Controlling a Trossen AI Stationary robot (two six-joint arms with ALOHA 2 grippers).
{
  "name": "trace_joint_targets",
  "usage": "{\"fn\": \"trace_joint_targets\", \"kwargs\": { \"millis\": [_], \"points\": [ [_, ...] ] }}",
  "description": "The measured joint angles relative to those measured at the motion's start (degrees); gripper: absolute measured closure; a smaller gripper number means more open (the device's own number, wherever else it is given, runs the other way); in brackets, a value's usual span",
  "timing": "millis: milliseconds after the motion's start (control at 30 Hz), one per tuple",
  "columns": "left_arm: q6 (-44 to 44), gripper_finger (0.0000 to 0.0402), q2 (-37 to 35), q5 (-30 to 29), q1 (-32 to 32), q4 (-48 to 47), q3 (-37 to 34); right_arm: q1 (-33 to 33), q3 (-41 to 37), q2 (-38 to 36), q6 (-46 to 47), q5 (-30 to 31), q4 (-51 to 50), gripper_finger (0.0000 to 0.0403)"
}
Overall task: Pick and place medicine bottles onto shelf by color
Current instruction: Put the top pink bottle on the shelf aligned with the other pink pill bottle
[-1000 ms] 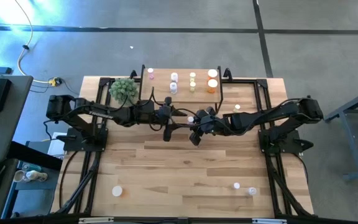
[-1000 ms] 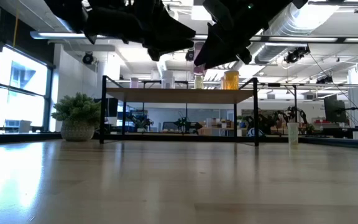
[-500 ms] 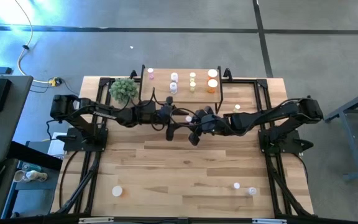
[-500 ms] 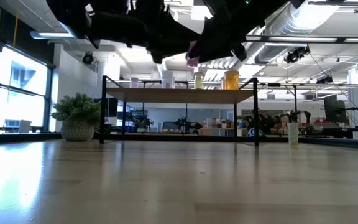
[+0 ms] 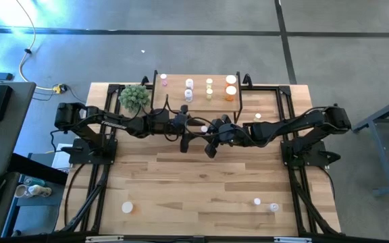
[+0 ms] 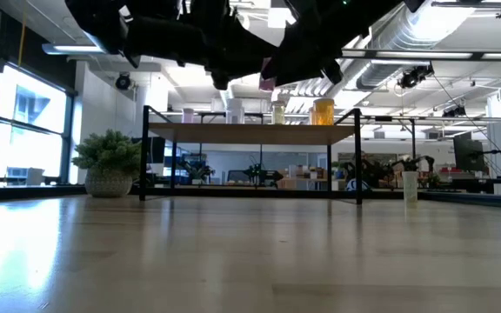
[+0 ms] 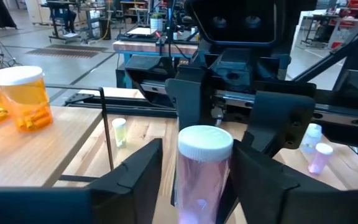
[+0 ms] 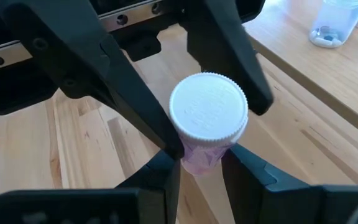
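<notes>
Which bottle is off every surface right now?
The pink bottle with the white cap, held in mid-air between the left gripper and right gripper. The others stand on the shelf or the table.

You see a table (image 5: 181, 182) of pale wood planks with a smooth, slightly glossy finish. The pink bottle (image 7: 199, 186) looks like clear tinted plastic under a ribbed matt white cap (image 8: 208, 106). The fingers (image 7: 135, 174) are matt black plastic.

Robotics lab: open hall with exposed ducts (image 6: 459, 35), other rigs on benches (image 6: 472, 169), concrete floor (image 5: 181, 50) taped off.
</notes>
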Motion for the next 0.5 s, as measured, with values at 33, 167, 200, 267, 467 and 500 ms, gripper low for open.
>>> {"fn": "trace_joint_targets", "kwargs": {
  "millis": [33,167,200,267,467,500],
  "points": [
    [0.0,0.0243,0.0,0.33,0.01,0.0,0.0,0.0,0.0,0.0,0.01,0.0,0.0,0.0312],
    [0.29,0.0276,0.0,0.74,-0.01,0.02,0.0,0.0,0.0,0.0,0.02,-0.02,0.0,0.0312],
    [0.74,0.0282,0.0,0.76,-0.01,0.02,0.0,0.0,0.0,0.0,0.0,-0.02,0.0,0.0312],
    [1.35,0.0294,0.0,0.74,-0.01,0.0,0.0,0.0,0.0,0.0,0.04,-0.03,0.0,0.0312],
    [1.49,0.0302,0.0,0.81,-0.03,-0.11,-0.04,-0.02,0.0,-0.02,0.84,-1.39,-0.04,0.0312],
    [1.48,0.0302,0.0,0.81,-0.03,-0.11,-0.04,-0.02,0.0,-0.02,1.07,-1.46,-0.04,0.0312]
  ]
}}
